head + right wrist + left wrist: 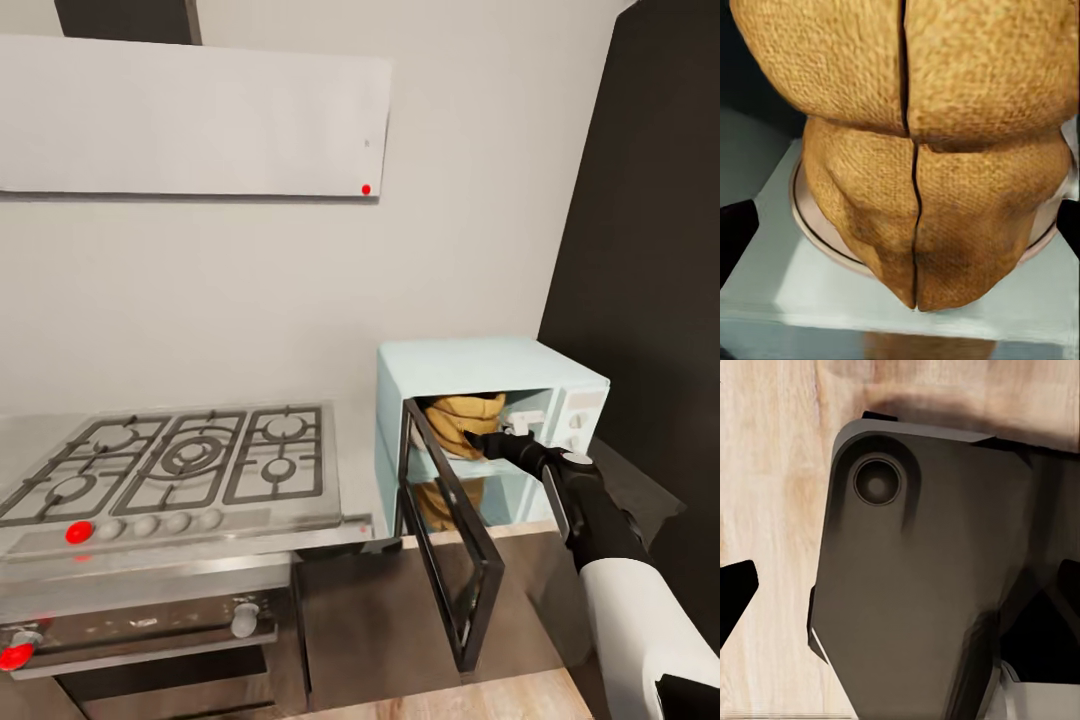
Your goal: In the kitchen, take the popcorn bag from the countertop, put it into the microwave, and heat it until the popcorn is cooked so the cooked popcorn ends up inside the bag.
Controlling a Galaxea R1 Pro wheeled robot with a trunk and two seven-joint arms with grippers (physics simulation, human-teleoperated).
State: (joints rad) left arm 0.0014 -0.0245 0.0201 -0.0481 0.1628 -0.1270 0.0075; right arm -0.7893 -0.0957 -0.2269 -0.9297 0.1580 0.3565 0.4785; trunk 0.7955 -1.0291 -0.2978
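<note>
The pale mint-blue microwave [490,365] stands on the countertop [356,470] with its black glass door [450,545] swung wide open toward me. Inside it stands the tan popcorn bag [465,418], upright on the round turntable plate [810,217]. My right gripper [497,441] reaches into the opening, just in front of the bag. In the right wrist view the popcorn bag [915,165] is very close, and the right gripper [900,229] is open, its dark fingertips [735,232] spread to either side of the bag. My left gripper [900,585] is open and hangs over the robot's dark base.
A gas hob [180,460] with grates lies left of the microwave, above a steel oven [150,620] with knobs. A white hood [190,115] hangs on the wall. A dark panel [650,250] rises to the right. The robot base [922,570] sits on a wooden floor [772,472].
</note>
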